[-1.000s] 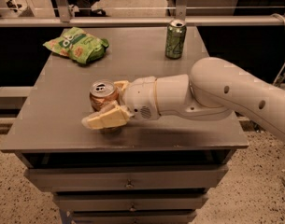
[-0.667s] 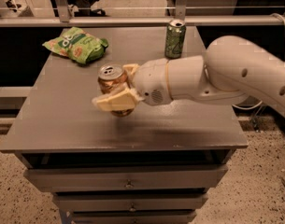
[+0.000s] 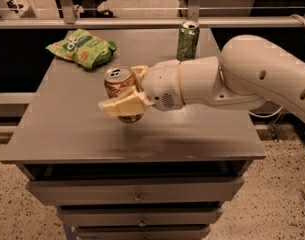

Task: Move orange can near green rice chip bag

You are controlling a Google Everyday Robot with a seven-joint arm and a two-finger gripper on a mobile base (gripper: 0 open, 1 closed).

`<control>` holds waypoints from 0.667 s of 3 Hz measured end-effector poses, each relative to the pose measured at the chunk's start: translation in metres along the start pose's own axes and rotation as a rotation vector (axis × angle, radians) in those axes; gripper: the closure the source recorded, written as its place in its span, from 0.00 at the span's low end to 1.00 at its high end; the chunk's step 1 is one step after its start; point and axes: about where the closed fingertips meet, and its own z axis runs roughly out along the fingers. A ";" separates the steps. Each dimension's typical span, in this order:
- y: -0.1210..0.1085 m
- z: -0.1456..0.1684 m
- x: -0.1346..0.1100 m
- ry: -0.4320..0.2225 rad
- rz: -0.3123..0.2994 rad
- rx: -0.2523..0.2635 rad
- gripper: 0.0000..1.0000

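1. Gripper (image 3: 126,91): fingers clamped on the tilted orange can (image 3: 117,81), over the table's (image 3: 67,134) middle.
2. Green chip bag (image 3: 82,47): far-left corner, apart from the can.
3. Green can (image 3: 188,41): far edge.

The bench (image 3: 202,129) bears the green rice chip bag (image 3: 82,47) far left and a green can (image 3: 188,40) at the back; the gripper (image 3: 124,91) holds the orange can (image 3: 118,79) above its middle.
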 end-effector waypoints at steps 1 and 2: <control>-0.012 0.019 0.001 -0.014 -0.007 0.005 1.00; -0.053 0.052 0.001 -0.030 -0.024 0.027 1.00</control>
